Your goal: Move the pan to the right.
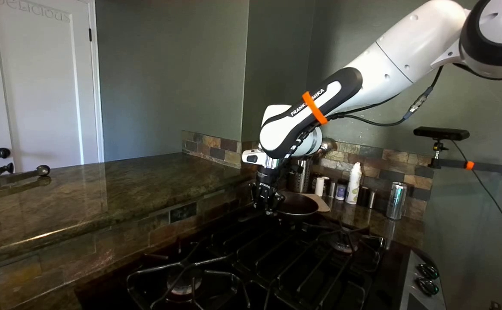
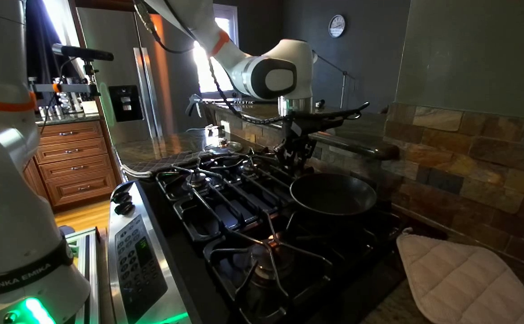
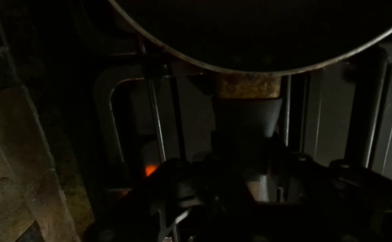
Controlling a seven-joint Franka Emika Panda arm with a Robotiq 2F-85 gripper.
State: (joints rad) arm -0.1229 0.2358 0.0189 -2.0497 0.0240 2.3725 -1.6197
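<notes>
The gripper (image 2: 294, 166) points down over the black stovetop (image 1: 272, 258), its jaws drawn in on the short dark handle (image 3: 248, 116) of the pan (image 2: 333, 195); dim as the wrist view is, it shows that handle caught between them. The pan's round body sits just past the gripper's tips, hollow side up and looking roughly level in both exterior views; whether its base touches the stovetop below I can't make out from here. Close along one flank of the gripper runs a tiled wall (image 3: 10, 151) in brownish stone, with the raised counter (image 1: 138, 181) above it; on the opposite flank the rest of the stovetop spreads away, a control panel (image 2: 142, 265) at its edge. Beyond the pan, on the side away from the gripper, lies a pale quilted pot holder (image 2: 468, 270), and farther out that way a white bottle (image 1: 354, 183) and a shiny silver canister (image 1: 396, 200) stand upright in front of more tile.
</notes>
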